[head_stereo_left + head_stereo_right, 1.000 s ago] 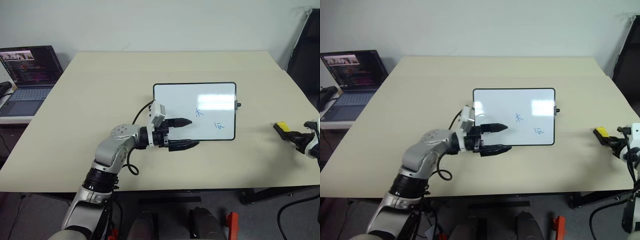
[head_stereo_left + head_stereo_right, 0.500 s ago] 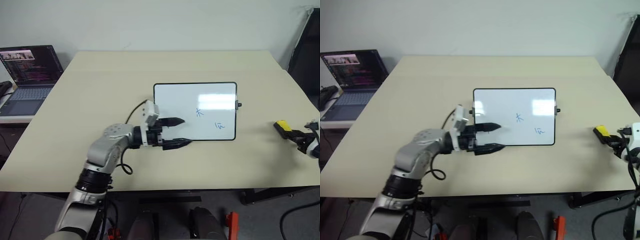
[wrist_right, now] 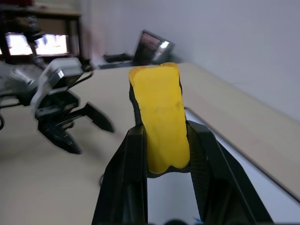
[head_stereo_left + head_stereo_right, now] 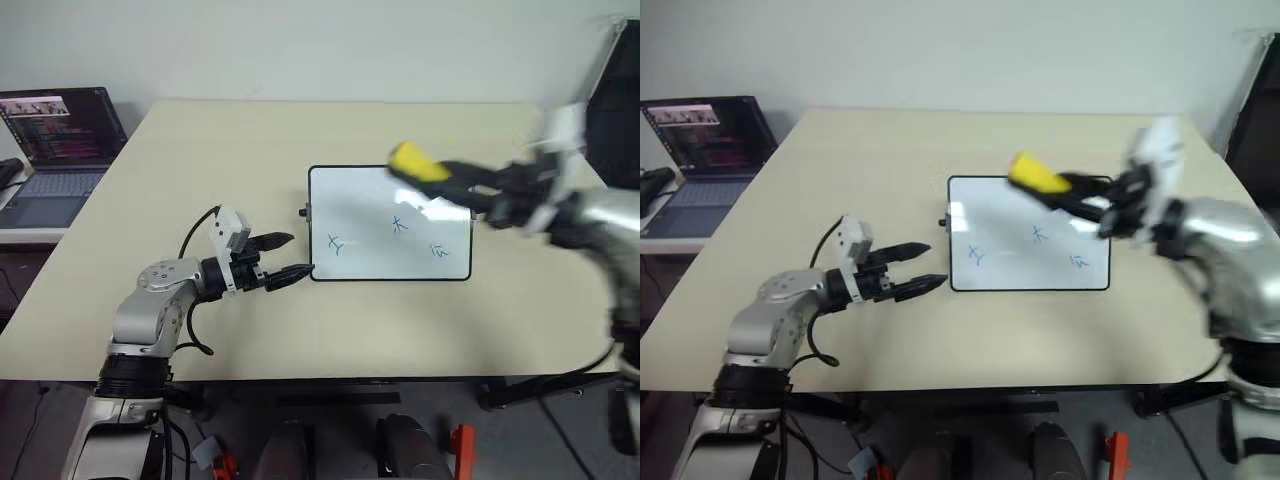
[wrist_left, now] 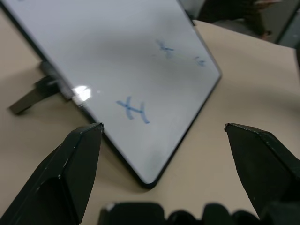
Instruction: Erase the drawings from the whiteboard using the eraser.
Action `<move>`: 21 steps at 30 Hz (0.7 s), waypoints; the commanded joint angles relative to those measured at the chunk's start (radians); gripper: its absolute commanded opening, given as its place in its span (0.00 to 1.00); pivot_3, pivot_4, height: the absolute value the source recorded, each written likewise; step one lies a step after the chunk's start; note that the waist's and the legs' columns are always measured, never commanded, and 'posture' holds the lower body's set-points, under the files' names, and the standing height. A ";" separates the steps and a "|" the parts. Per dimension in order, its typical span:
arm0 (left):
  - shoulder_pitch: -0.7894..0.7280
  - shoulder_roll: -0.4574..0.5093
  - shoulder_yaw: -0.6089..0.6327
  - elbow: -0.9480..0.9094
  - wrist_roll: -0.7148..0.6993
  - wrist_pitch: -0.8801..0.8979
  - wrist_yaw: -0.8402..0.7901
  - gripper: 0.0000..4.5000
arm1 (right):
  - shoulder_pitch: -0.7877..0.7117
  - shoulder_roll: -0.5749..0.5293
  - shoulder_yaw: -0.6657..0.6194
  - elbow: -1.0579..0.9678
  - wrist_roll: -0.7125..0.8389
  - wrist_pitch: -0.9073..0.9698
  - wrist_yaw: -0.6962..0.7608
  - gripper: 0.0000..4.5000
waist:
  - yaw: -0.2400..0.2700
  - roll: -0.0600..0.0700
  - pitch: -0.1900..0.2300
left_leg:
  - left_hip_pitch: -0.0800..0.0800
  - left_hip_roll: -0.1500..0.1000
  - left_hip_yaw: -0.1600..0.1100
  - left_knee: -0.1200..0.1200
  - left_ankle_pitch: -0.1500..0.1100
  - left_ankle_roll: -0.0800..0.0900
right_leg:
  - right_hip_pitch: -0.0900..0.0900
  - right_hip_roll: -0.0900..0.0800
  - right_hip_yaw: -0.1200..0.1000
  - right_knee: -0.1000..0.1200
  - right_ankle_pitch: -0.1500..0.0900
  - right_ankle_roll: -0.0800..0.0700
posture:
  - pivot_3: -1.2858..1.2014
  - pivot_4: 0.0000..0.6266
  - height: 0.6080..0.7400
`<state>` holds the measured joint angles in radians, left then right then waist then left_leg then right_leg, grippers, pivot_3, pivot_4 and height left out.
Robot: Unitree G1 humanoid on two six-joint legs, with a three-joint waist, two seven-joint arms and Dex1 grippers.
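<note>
The whiteboard stands tilted on the beige table. Three small blue drawings sit on it: one near the left, one in the middle, one at the right. My right gripper hangs above the board's far half, shut on the yellow eraser, which sticks out past the fingertips. Just left of the board's near left corner is my left gripper, open, low over the table and pointing at the board with nothing between its fingers.
A dark laptop stands open on a lower side table at the far left. A black chair is beyond the table's right back corner. Bare tabletop surrounds the board.
My right arm swung up and left from the table's right edge to above the board, carrying the eraser. My left gripper drew back left off the board, uncovering the left scribble.
</note>
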<state>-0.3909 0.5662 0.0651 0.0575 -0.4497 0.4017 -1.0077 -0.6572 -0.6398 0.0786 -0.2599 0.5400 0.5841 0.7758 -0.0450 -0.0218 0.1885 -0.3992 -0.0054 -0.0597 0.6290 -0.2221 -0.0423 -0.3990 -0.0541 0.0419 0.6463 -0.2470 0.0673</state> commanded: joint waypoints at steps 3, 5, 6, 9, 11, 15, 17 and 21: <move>0.085 0.000 0.033 -0.114 -0.009 -0.031 0.038 1.00 | -0.062 0.128 0.206 0.246 -0.334 -0.290 -0.068 0.19 | 0.015 0.000 0.000 | -0.006 -0.001 0.001 0.000 0.000 0.000 | -0.009 -0.001 0.001 0.002 0.001 0.000 | 0.52 0.24 1.00; 0.098 -0.011 0.027 -0.143 -0.014 -0.024 0.056 1.00 | -0.071 0.160 0.228 0.333 -0.403 -0.370 -0.084 0.19 | 0.021 0.000 0.000 | -0.010 -0.001 0.000 0.000 0.000 -0.001 | -0.011 -0.001 -0.001 0.002 0.001 -0.001 | 0.52 0.24 1.00; 0.102 -0.014 0.024 -0.152 -0.016 -0.020 0.060 1.00 | -0.073 0.173 0.230 0.360 -0.421 -0.395 -0.085 0.19 | 0.023 0.000 0.000 | -0.010 -0.001 -0.001 0.001 0.000 -0.001 | -0.011 -0.001 -0.001 0.002 0.001 -0.001 | 0.52 0.24 1.00; 0.107 -0.032 0.005 -0.182 -0.018 -0.008 0.082 1.00 | -0.070 0.195 0.221 0.441 -0.461 -0.453 -0.082 0.19 | 0.021 0.000 0.000 | -0.010 -0.001 0.000 0.001 0.000 -0.001 | -0.011 -0.001 -0.001 0.001 0.002 -0.001 | 0.52 0.24 1.00; 0.106 -0.041 -0.003 -0.193 -0.022 -0.001 0.088 1.00 | -0.066 0.204 0.214 0.480 -0.480 -0.476 -0.084 0.19 | 0.018 0.000 0.000 | -0.009 -0.001 0.000 0.001 0.000 0.000 | -0.011 -0.001 -0.001 0.002 0.002 -0.001 | 0.52 0.24 1.00; 0.103 -0.051 -0.017 -0.196 -0.022 0.004 0.089 1.00 | -0.051 0.218 0.204 0.513 -0.497 -0.501 -0.079 0.19 | 0.012 0.000 0.000 | -0.007 0.000 0.000 0.001 0.000 0.000 | -0.009 0.000 -0.001 0.003 0.003 -0.002 | 0.52 0.24 1.00; 0.100 -0.056 -0.025 -0.196 -0.020 0.003 0.091 1.00 | -0.044 0.219 0.206 0.523 -0.508 -0.513 -0.079 0.19 | 0.011 0.000 0.000 | -0.006 0.000 0.000 0.001 0.000 0.000 | -0.008 0.000 0.000 0.003 0.003 -0.002 | 0.52 0.24 1.00; 0.086 -0.065 -0.041 -0.190 -0.017 0.003 0.084 1.00 | -0.046 0.213 0.191 0.535 -0.516 -0.521 -0.081 0.19 | 0.012 0.000 0.000 | -0.003 0.000 0.000 0.001 0.000 0.000 | -0.006 0.000 0.000 0.003 0.003 -0.002 | 0.52 0.24 1.00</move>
<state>-0.2866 0.5056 0.0306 -0.0941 -0.4591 0.4097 -0.9236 -0.6970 -0.4221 0.3062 0.2744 0.0296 0.0740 0.6980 -0.0332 -0.0220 0.1884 -0.4025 -0.0058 -0.0593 0.6295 -0.2219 -0.0427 -0.4047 -0.0539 0.0416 0.6495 -0.2443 0.0657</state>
